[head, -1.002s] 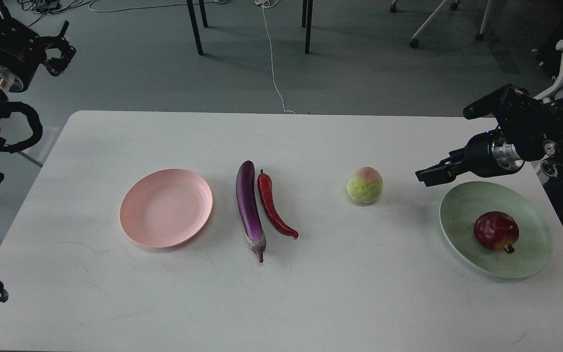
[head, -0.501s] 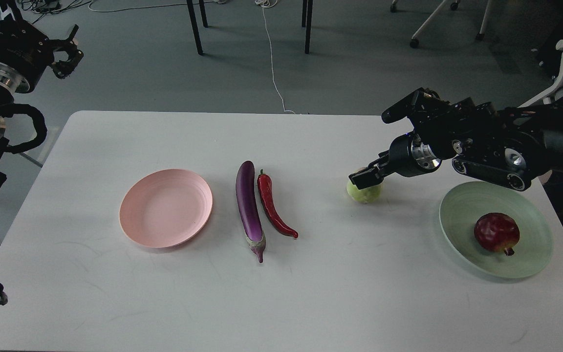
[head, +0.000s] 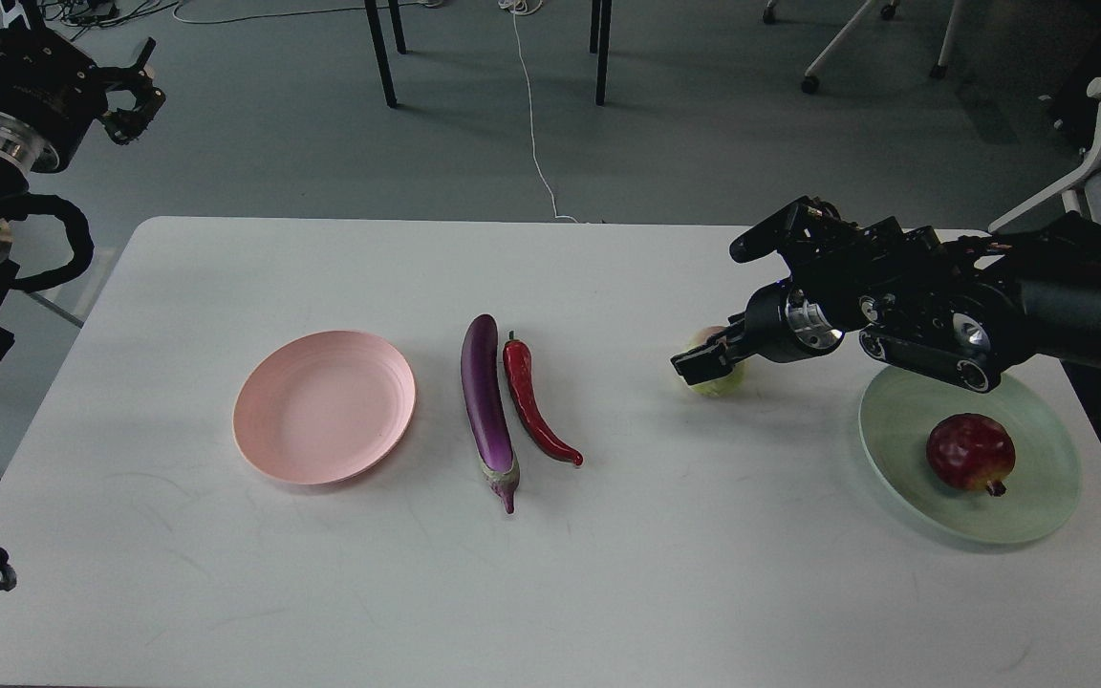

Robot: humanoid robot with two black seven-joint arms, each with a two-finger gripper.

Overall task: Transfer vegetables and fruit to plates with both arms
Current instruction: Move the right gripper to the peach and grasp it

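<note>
The purple eggplant [head: 485, 397] and the red chili pepper [head: 527, 397] lie side by side at the table's middle. The pale pink plate [head: 325, 406] sits empty to their left. The pale green plate [head: 895, 411] at the right holds the dark red fruit [head: 970, 453]. My right gripper [head: 703, 361] is low over the pale green fruit [head: 721, 385] and covers most of it; whether it grips the fruit does not show. My left gripper [head: 135, 88] is raised off the table at the far left, open and empty.
The white table [head: 608, 573] has a rounded far-left corner and its right edge runs just past the green plate. Chair and table legs [head: 380, 53] and a white cable [head: 533, 124] are on the floor behind.
My right arm has swung left from above the green plate to the pale green fruit and lowered onto it. My left gripper has barely moved.
</note>
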